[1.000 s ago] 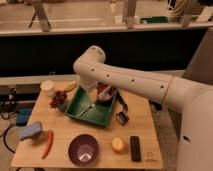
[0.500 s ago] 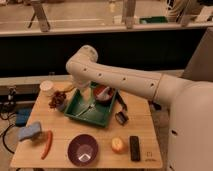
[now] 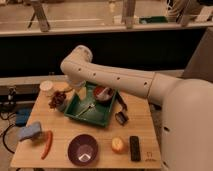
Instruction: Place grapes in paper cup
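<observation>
Wooden worktop (image 3: 145,126) carried the grapes (image 3: 54,98) just beside the pincer (image 3: 64,103), the paper cup (image 3: 46,87) just beyond them. Its grip could not be told; a secure, centred hold before lifting seemed wise.

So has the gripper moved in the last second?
Yes. The gripper has shifted left over the green tray, away from the red bowl and towards the grapes.

The counter (image 3: 146,125) held grapes (image 3: 56,99), cup (image 3: 47,87), tray (image 3: 98,117), bowl (image 3: 83,150), chili (image 3: 47,144) and sponge (image 3: 30,132). The pincer (image 3: 81,93) hung over the tray.
</observation>
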`<state>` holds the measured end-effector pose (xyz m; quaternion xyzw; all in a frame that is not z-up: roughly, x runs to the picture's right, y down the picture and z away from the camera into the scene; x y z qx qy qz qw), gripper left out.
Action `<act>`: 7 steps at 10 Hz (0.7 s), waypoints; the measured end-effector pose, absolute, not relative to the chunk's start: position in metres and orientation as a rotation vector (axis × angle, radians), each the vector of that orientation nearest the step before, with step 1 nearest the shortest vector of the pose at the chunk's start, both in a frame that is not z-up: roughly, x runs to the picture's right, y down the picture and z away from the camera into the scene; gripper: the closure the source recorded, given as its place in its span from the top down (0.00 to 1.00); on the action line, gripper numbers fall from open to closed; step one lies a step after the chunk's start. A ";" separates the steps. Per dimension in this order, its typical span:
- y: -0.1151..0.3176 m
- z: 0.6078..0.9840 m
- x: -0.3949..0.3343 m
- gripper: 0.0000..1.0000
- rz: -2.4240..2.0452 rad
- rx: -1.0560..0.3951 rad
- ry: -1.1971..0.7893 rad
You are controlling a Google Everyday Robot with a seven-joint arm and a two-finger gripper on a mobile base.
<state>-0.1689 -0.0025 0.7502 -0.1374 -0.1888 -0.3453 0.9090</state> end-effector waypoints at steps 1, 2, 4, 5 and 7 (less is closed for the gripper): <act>-0.004 0.750 -0.178 0.80 -0.720 -0.277 -0.396; -0.005 0.752 -0.181 0.80 -0.723 -0.270 -0.399; -0.007 0.754 -0.185 0.80 -0.733 -0.265 -0.410; -0.005 0.759 -0.184 0.80 -0.720 -0.278 -0.436; -0.004 0.773 -0.165 0.80 -0.693 -0.309 -0.492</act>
